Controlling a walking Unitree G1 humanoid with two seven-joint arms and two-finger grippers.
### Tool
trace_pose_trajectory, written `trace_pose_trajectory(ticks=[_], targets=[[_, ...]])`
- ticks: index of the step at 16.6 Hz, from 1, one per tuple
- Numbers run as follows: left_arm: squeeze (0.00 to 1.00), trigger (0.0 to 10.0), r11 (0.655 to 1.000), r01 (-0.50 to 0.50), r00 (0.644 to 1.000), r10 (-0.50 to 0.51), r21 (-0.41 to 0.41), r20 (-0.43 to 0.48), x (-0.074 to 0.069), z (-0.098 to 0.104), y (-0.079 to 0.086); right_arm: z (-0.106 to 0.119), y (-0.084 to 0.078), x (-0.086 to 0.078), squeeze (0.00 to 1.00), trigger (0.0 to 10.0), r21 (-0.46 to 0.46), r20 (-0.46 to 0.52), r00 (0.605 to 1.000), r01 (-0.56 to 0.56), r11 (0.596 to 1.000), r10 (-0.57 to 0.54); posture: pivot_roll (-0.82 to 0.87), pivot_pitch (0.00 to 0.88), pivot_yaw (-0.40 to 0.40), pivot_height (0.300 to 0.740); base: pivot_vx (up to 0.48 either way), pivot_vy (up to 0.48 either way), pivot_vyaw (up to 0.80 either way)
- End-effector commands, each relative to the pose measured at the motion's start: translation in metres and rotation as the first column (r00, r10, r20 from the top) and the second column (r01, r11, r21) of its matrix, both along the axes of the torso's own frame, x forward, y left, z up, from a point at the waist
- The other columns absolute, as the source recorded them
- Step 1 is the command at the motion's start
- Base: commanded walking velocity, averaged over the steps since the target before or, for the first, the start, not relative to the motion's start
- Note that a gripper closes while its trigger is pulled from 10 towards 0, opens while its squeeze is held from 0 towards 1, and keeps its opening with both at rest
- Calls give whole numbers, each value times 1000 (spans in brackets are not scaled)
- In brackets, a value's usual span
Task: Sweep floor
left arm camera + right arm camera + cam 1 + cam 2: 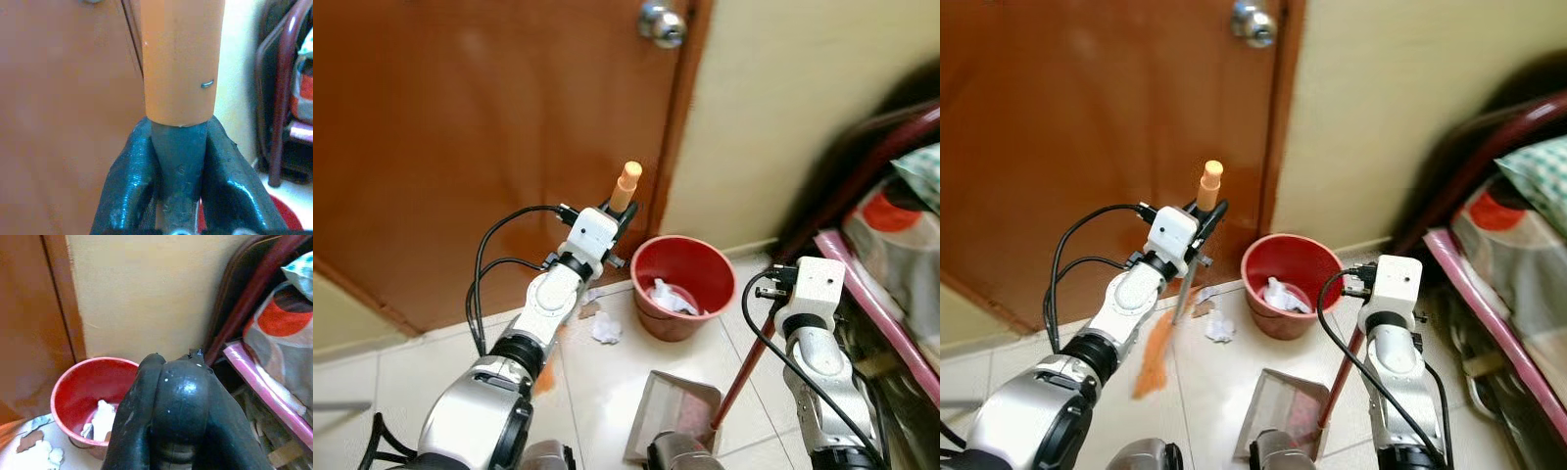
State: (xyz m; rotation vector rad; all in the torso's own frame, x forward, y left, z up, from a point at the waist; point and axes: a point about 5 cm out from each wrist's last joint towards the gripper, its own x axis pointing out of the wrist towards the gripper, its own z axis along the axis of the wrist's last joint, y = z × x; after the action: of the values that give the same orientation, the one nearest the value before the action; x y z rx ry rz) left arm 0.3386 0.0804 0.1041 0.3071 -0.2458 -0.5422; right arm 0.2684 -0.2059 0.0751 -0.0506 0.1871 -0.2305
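Surroundings: brown door (480, 147) with a metal knob (662, 23); cream wall (803, 108) to its right; bed (1518, 264) with patterned cover at far right.
In the way: red bucket (683, 286) on the tiled floor (607, 377) by the door frame, white paper inside.
Litter: crumpled paper (606, 329) and scraps left of the bucket.
Broom (1193, 264): orange handle, orange bristles blurred near the floor.
Left claw (619, 213): clamped on the broom handle.
Dustpan (672, 411): silvery, on the floor below the bucket, red stick (744, 367) rising from it.
Right claw (173, 401): fingers closed around the dustpan's stick.
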Motion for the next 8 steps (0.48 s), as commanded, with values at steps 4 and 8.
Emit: trace_pose_trajectory(ticks=[4, 8], targets=[[0, 10000, 971, 240, 970, -240, 27, 24, -15, 0, -29, -11, -7, -2, 0, 10000, -7, -68, 998, 6, 1000, -6, -83, 104, -33, 740, 0, 0, 0], [0, 10000, 927, 373, 928, -373, -31, 13, -37, -10, -55, -12, -5, 0, 0, 10000, -1, -81, 997, -12, 1000, 12, -80, 108, -38, 740, 0, 0, 0]])
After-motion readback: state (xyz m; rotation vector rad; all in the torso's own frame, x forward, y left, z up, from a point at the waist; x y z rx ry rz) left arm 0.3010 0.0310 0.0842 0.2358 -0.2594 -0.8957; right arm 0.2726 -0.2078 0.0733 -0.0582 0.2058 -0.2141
